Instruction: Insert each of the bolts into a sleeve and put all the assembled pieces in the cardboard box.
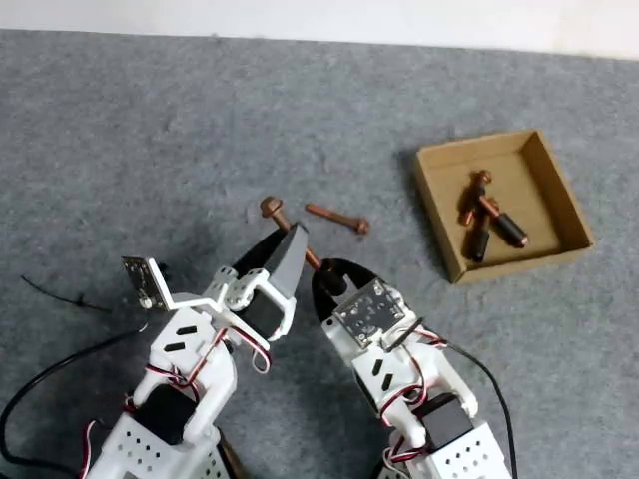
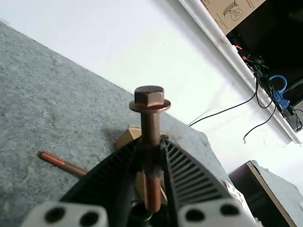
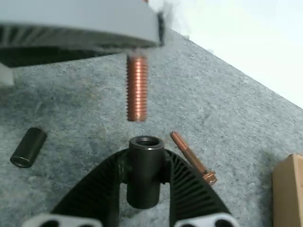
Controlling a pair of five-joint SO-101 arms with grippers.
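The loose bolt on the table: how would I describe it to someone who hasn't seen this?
Find the cardboard box on the grey mat. Between it and the left gripper a copper-coloured bolt lies flat. Unlike the bolt in that gripper, nothing holds it, and unlike the sleeved bolts in the box, it is bare.

bolt (image 2: 149, 101) mid-shank hidden by left gripper (image 2: 150, 143), cardboard box (image 3: 289, 189) cropped
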